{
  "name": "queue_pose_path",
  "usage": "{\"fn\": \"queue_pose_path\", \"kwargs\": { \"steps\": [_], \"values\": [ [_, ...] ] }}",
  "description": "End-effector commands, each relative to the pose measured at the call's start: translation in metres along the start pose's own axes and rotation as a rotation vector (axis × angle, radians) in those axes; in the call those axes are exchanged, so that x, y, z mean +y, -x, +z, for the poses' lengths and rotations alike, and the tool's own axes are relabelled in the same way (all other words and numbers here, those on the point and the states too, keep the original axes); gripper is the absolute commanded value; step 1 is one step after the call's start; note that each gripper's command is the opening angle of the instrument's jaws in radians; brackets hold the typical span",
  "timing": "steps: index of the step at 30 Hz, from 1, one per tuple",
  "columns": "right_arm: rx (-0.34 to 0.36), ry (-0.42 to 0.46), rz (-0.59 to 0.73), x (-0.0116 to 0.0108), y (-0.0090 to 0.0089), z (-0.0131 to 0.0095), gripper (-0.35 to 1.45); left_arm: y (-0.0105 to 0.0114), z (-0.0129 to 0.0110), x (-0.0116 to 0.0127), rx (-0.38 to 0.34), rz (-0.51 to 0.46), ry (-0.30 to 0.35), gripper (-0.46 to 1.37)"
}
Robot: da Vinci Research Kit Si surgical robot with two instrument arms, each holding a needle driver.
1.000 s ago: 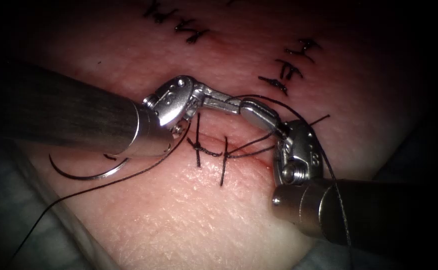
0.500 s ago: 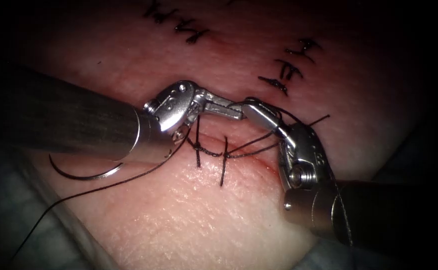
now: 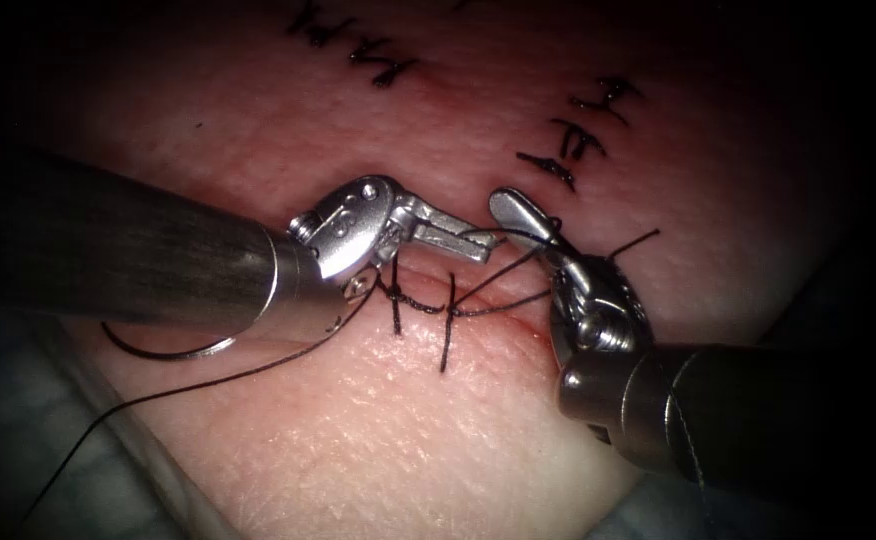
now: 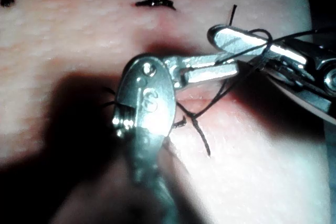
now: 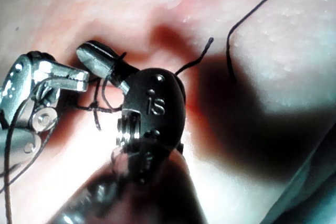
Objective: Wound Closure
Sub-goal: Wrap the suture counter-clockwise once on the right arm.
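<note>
Two hands work over the tissue [image 3: 438, 440], a broad pale slab with the cut [image 3: 503, 312] running just below both tips. The left hand [image 3: 455, 232] lies level, pointing at the right hand [image 3: 520, 215], and is clenched on the thread [image 3: 498, 262] close to its tip; the left wrist view shows the strand leaving its closed jaws. The right hand stands just beside it with thread wound about it. Whether it grips anything I cannot tell.

A second ago the two tips touched. Now they are slightly apart, with a short strand strung between them. I judge this to be knot-tying: a loop on the right hand, and the left hand holding the strand that goes with it.

The needle [image 3: 163, 350] is free of both hands and out of the tissue. It lies flat behind the left hand, beside its shaft, left of the cut, with its thread trailing off further left.

Under the left hand a stitch [image 3: 395, 295] already crosses the cut, and cut ends [image 3: 445, 345] stick up just beside it. Older stitches [image 3: 578, 140] sit beyond the right hand.

As I judge it, any next move calls for a steady hold by the left hand and an even, gentle pull, so that the loop neither slips off nor drags at the stitch below.
</note>
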Motion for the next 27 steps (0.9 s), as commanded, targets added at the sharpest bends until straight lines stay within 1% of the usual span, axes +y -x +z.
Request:
{"fn": "queue_pose_path", "kwargs": {
  "steps": [1, 3, 5, 7, 9, 11, 12, 17, 19, 23, 27],
  "values": [
    [-0.007, 0.022, 0.000, 0.0001, 0.0003, -0.0001, 0.20, 0.0000, 0.0000, 0.0000, 0.000, 0.000, 0.000, -0.35],
    [0.000, 0.060, 0.022, 0.0002, 0.0010, -0.0006, 0.35, -0.0001, 0.0001, 0.0002, 0.000, 0.000, 0.003, -0.35],
    [0.005, 0.090, 0.041, 0.0005, 0.0016, -0.0010, 0.38, -0.0002, 0.0002, 0.0003, 0.000, 0.000, 0.006, -0.35],
    [0.012, 0.125, 0.058, 0.0008, 0.0023, -0.0015, 0.46, -0.0002, 0.0002, 0.0003, 0.000, 0.000, 0.009, -0.35],
    [0.027, 0.142, 0.062, 0.0009, 0.0028, -0.0017, 0.49, -0.0002, 0.0002, 0.0003, 0.000, 0.000, 0.009, -0.35],
    [0.058, 0.165, 0.081, 0.0012, 0.0034, -0.0021, 0.60, -0.0001, 0.0002, 0.0003, 0.000, 0.001, 0.019, -0.35],
    [0.058, 0.165, 0.081, 0.0012, 0.0034, -0.0021, 0.60, -0.0001, 0.0002, 0.0003, 0.000, 0.001, 0.019, -0.35],
    [0.115, 0.206, 0.125, 0.0011, 0.0039, -0.0026, 0.58, 0.0003, 0.0005, 0.0006, -0.001, -0.001, 0.034, -0.35],
    [0.141, 0.226, 0.136, 0.0010, 0.0040, -0.0027, 0.61, 0.0004, 0.0007, 0.0008, -0.002, -0.007, 0.043, -0.35],
    [0.186, 0.254, 0.159, 0.0011, 0.0045, -0.0032, 0.73, 0.0005, 0.0007, 0.0009, -0.003, -0.008, 0.048, -0.35],
    [0.234, 0.275, 0.198, 0.0010, 0.0053, -0.0040, 0.94, 0.0004, 0.0006, 0.0009, -0.003, -0.014, 0.060, -0.35]
  ]
}}
